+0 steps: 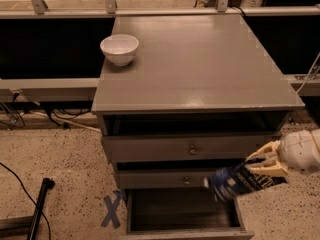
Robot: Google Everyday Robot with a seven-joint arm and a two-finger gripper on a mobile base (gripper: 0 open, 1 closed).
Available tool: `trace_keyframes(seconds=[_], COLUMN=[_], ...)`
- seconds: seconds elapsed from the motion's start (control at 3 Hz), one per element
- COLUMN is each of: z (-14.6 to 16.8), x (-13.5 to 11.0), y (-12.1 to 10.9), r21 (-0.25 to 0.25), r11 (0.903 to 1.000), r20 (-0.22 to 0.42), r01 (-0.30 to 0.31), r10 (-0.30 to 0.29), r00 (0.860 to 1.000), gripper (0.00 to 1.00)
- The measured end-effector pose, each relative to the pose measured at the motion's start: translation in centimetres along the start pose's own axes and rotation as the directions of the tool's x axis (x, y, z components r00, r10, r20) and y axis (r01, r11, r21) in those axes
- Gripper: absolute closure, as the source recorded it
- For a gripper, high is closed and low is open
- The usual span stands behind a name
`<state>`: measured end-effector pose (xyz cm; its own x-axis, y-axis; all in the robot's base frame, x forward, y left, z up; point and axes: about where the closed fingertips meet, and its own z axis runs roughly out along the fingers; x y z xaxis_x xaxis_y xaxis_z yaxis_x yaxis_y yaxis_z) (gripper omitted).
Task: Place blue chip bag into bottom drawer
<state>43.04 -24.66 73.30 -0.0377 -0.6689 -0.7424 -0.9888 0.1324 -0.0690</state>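
My gripper (256, 170) reaches in from the right edge, low in front of the cabinet, and is shut on the blue chip bag (231, 182). The bag is a crumpled dark-blue foil pack with white markings. It hangs to the left of my fingers, in front of the second drawer (165, 178) and above the right part of the bottom drawer (182, 215). The bottom drawer is pulled out and its dark interior shows nothing inside.
A white bowl (119, 49) stands at the back left of the grey cabinet top (200, 69). The upper drawer (190, 148) with a round knob is closed. A blue X mark (112, 210) is on the speckled floor. A black bar (37, 206) and cables lie at left.
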Motion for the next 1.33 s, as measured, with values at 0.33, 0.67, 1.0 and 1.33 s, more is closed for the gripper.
trace_keyframes(seconds=[0.33, 0.67, 1.0, 1.33], z=[1.9, 2.0, 2.2, 4.2], x=[3.5, 3.7, 3.5, 5.1], y=[-0.6, -0.7, -0.7, -0.6], r21=[0.001, 0.004, -0.023, -0.013], r11=[0.9985, 0.9984, 0.9981, 0.998], r20=[-0.053, -0.056, -0.05, 0.09], r01=[-0.055, -0.056, -0.057, -0.062], r10=[0.055, 0.057, 0.056, 0.063], r00=[0.997, 0.997, 0.997, 0.994], gripper=[1.0, 1.0, 1.0, 1.0])
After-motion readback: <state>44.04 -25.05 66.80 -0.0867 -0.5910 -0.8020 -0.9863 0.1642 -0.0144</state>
